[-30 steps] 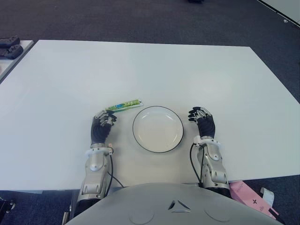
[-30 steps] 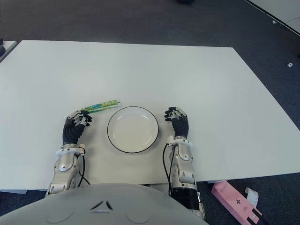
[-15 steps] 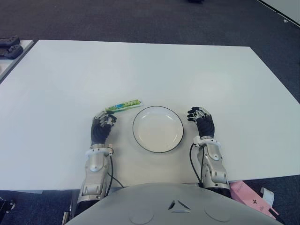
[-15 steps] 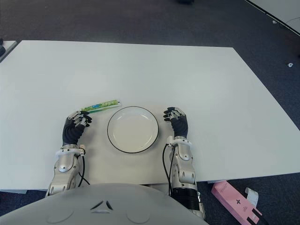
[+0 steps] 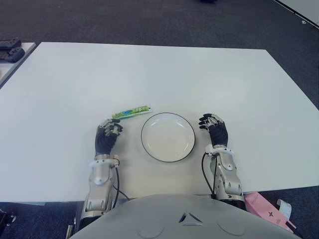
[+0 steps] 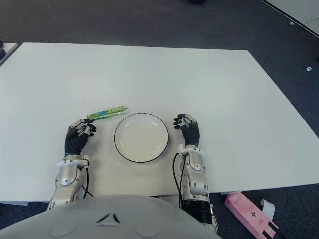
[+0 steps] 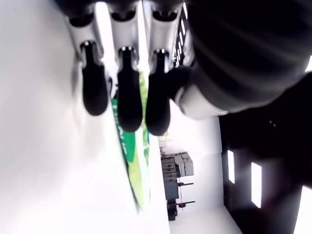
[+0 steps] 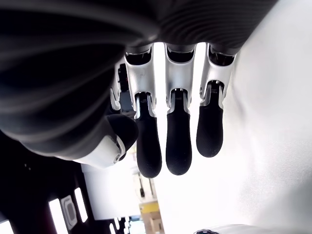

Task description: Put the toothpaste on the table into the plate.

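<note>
The toothpaste (image 5: 131,112), a green and white tube, is seen lying flat on the white desk (image 5: 159,74), just beyond the upper left rim of the plate (image 5: 168,137) and apart from it. The tube is set at a slant, with its far end nearer the plate. The left hand (image 5: 106,137) is held above the desk to the left of the plate, just short of the tube's near end; its fingertips (image 7: 125,105) are seen close to that end, and whether they touch it cannot be told. In the left wrist view the fingers are shown loosely extended over the desk with the tube lying past them, and nothing is held. The right hand (image 5: 216,130) is seen to the right of the plate, close to its rim, with its fingers (image 8: 178,146) relaxed and slightly bent, and nothing is held in it. The plate is empty, white with a dark rim, and lies between the two hands
</note>
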